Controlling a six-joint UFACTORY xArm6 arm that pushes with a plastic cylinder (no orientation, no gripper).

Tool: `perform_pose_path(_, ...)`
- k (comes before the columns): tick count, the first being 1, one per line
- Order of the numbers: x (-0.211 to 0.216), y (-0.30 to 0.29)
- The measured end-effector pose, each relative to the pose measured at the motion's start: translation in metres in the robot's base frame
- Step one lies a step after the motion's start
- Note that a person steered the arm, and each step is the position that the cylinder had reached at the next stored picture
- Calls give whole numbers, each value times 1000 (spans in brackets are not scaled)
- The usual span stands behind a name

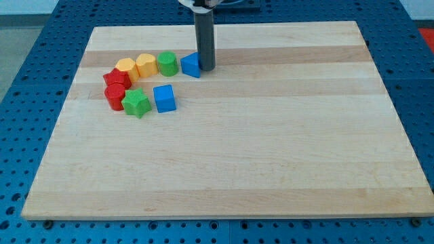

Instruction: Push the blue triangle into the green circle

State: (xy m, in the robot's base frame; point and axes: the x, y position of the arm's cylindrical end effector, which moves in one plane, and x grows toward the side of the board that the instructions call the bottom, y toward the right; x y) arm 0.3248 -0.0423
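The blue triangle (190, 65) lies on the wooden board (271, 149) near the view's top left. The green circle (167, 64) stands just to its left, touching or almost touching it. My tip (205, 68) is down on the board right against the blue triangle's right side. The dark rod rises straight up from there to the view's top edge.
Left of the green circle, a curved row holds a yellow block (146, 65), an orange block (126, 68) and two red blocks (116, 78) (115, 96). A green star (136, 103) and a blue cube (164, 98) lie below them.
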Motion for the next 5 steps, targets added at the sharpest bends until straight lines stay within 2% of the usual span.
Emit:
perform_pose_path(4,0,-13)
perform_pose_path(5,0,12)
